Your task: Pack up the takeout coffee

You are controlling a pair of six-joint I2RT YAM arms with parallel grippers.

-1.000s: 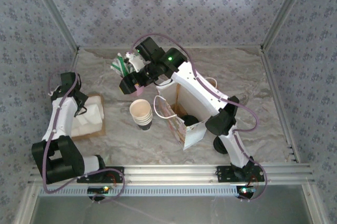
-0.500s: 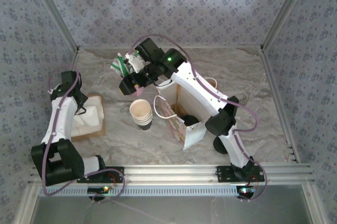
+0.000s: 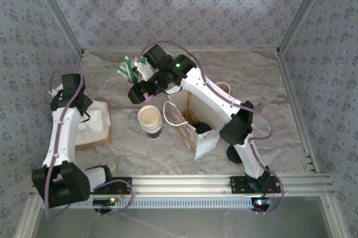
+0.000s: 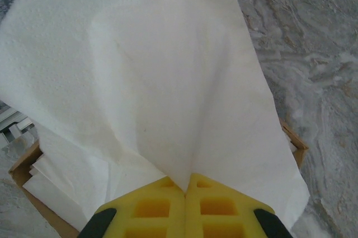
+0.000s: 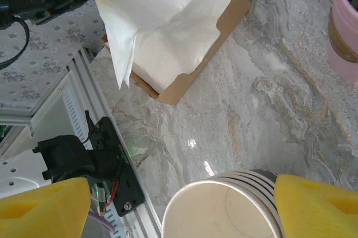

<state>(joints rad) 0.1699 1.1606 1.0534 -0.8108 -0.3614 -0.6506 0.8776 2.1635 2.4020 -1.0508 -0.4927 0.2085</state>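
Coffee (image 3: 202, 129) seems already in the bag (image 3: 206, 141). At nine o'clock, left gripper (image 4: 185, 186) pinches a napkin (image 4: 145, 81); right gripper (image 5: 182, 207) hangs spread above cups (image 5: 224, 213).

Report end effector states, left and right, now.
Left end effector: closed, pinching a white napkin.
Right end effector: open, holding nothing.

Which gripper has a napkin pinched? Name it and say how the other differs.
The left gripper: it is shut on a white napkin above the cardboard box. The right gripper stands open over the stack of cups.
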